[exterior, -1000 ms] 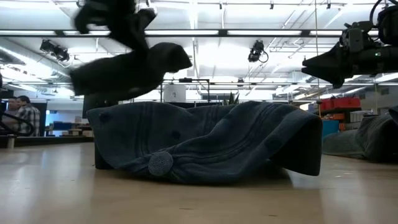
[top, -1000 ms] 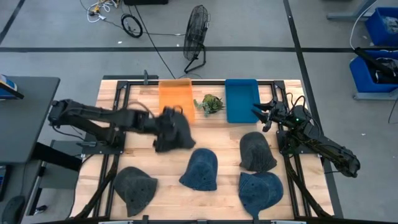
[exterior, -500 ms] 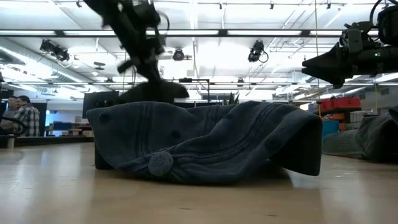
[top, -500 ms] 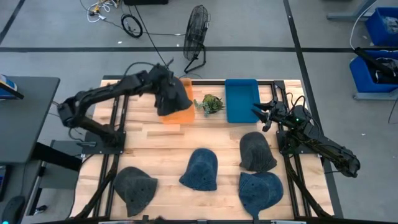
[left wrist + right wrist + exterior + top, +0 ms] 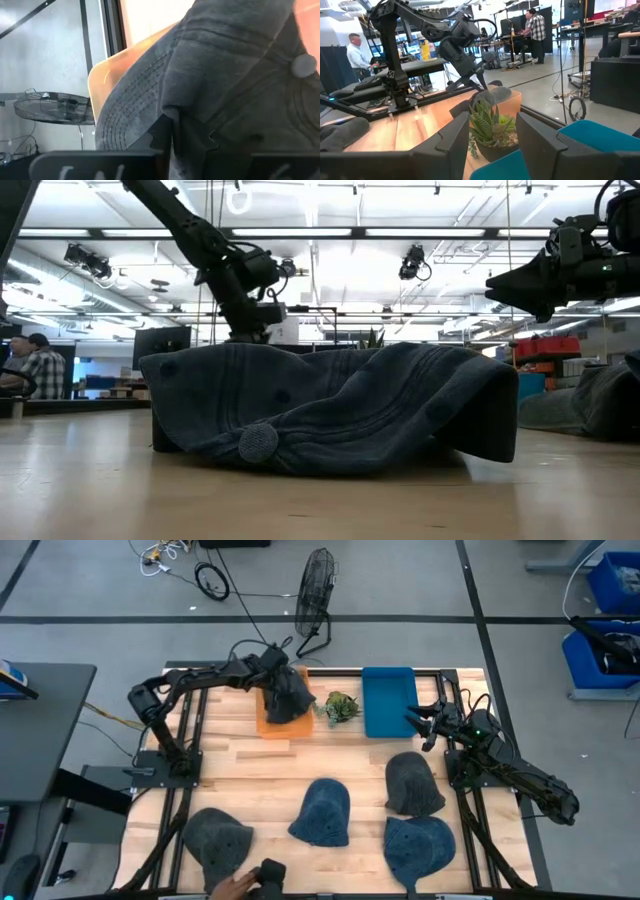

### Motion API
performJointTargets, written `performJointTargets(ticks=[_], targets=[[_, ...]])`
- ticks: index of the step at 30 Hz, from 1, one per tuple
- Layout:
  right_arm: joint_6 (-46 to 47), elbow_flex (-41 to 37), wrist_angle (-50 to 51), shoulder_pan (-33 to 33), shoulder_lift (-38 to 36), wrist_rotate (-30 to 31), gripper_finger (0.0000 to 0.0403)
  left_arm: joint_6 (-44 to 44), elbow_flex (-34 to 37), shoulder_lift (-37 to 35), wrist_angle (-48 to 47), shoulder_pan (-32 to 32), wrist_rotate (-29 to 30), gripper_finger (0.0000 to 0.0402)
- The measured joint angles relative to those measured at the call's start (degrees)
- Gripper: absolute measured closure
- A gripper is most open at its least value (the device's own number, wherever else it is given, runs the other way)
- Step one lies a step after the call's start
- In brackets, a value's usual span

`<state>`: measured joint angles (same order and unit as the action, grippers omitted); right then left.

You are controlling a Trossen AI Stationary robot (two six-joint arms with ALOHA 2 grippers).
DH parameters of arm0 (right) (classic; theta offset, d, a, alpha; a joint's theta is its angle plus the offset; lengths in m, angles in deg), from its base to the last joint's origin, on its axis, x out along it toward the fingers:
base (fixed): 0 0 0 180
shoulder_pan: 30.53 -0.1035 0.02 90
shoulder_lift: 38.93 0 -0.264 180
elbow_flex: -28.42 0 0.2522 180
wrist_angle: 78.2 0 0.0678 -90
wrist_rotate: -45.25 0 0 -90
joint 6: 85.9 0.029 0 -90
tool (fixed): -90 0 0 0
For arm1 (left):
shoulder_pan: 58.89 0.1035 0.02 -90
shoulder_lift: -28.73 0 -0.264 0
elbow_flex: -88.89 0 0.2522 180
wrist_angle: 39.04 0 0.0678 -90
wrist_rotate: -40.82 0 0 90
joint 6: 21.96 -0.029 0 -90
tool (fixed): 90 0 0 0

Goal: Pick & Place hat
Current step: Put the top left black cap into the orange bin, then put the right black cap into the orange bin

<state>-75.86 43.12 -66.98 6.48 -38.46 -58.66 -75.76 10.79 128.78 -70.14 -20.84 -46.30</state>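
A dark grey hat (image 5: 288, 700) hangs from my left gripper (image 5: 278, 680) over the orange tray (image 5: 268, 725) at the table's far edge. The left wrist view shows the tray's rim (image 5: 107, 75) behind the hat (image 5: 235, 60). In the low view the blue hat hides it. My left gripper is shut on it. My right gripper (image 5: 412, 722) is open and waits in the air beside the blue tray (image 5: 388, 700), touching nothing. My left gripper pinches a fold of the grey hat's cloth (image 5: 176, 114) between its two fingers (image 5: 162, 131), close to the stitched brim (image 5: 130, 100). The fingers come slanting down from the table's left side. The hat hangs below them into the orange tray; whether it touches the bottom cannot be told.
Several other hats lie on the near half: a grey one (image 5: 218, 838), a blue one (image 5: 322, 812), a grey one (image 5: 413, 783) and a blue one (image 5: 418, 845). A potted plant (image 5: 338, 706) stands between the trays. A person's hand (image 5: 238, 885) holds a dark object at the near edge.
My left gripper has carried the grey hat from above the table's middle left toward the far edge and lowered it over the orange tray, still shut on it. A person's hand has come in at the near edge.
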Motion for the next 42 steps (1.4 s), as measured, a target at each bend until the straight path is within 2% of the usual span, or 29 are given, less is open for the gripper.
performJointTargets(ticks=[4,9,12,17,24,32,35,39,42], targets=[[0.00,0.01,0.00,0.00,0.00,-0.02,0.0234,-0.10,0.00,-0.07,-0.18,-0.44,2.75,0.0322],[0.01,0.00,0.00,0.00,0.02,-0.01,0.0234,-10.31,-0.02,-0.28,-1.62,-1.00,11.41,0.0288],[0.02,0.00,-0.02,0.00,0.02,-0.02,0.0234,-15.57,-0.02,-0.28,-1.54,-1.85,15.61,0.0279],[0.44,0.01,-0.02,0.00,0.02,-0.02,0.0234,-18.83,-0.02,-0.28,-1.33,-3.68,23.48,0.0283],[0.45,0.01,-0.02,0.00,0.04,-0.02,0.0234,-14.35,-0.02,-0.28,-2.08,-6.48,24.12,0.0281],[0.44,-0.01,-0.02,0.00,0.04,-0.02,0.0234,-24.63,-0.02,-0.40,-5.02,-9.75,24.44,0.0301],[0.44,-0.01,-0.02,0.02,0.04,-0.02,0.0234,-25.15,-0.15,-1.36,-4.84,-10.86,27.26,0.0318],[0.44,0.01,-0.02,0.02,0.04,-0.02,0.0234,-21.18,-1.53,-2.71,-4.85,-12.26,32.10,0.0336],[0.44,0.00,-0.01,0.02,0.07,0.00,0.0234,-14.00,-3.22,-3.83,-5.11,-13.16,32.14,0.0342]])
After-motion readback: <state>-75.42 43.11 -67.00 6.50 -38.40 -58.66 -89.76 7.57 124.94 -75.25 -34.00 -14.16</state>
